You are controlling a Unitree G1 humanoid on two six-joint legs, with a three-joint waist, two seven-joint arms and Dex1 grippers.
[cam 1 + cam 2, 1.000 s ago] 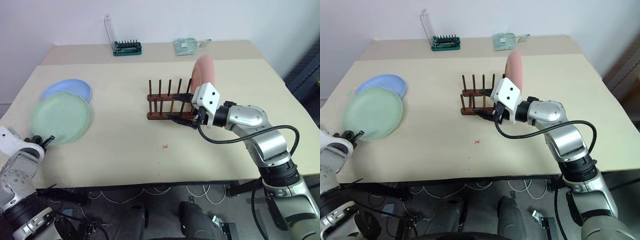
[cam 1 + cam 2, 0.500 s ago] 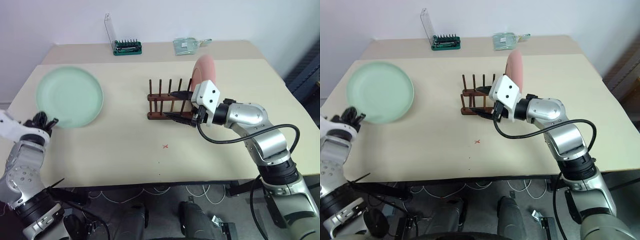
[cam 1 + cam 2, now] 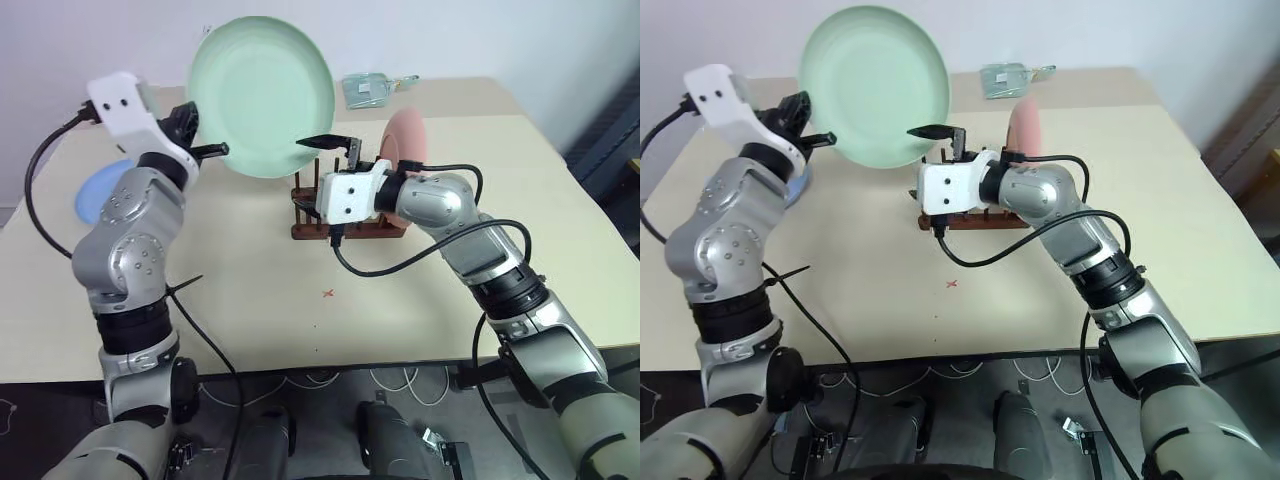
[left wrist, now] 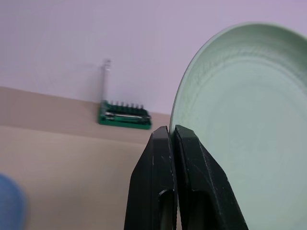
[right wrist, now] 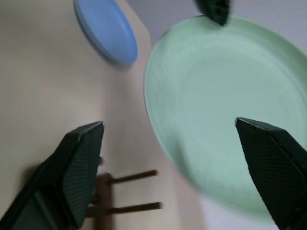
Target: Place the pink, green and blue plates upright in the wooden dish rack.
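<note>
One green plate (image 3: 262,95) held aloft above the wooden dish rack (image 3: 345,215), left of centre | my left gripper (image 3: 208,150) pinches its rim; my right gripper (image 3: 330,180) spread wide, empty | likely light, stiff, slippery: grip the rim | pink plate (image 3: 405,140) racked; blue plate (image 3: 100,190) far left.
</note>
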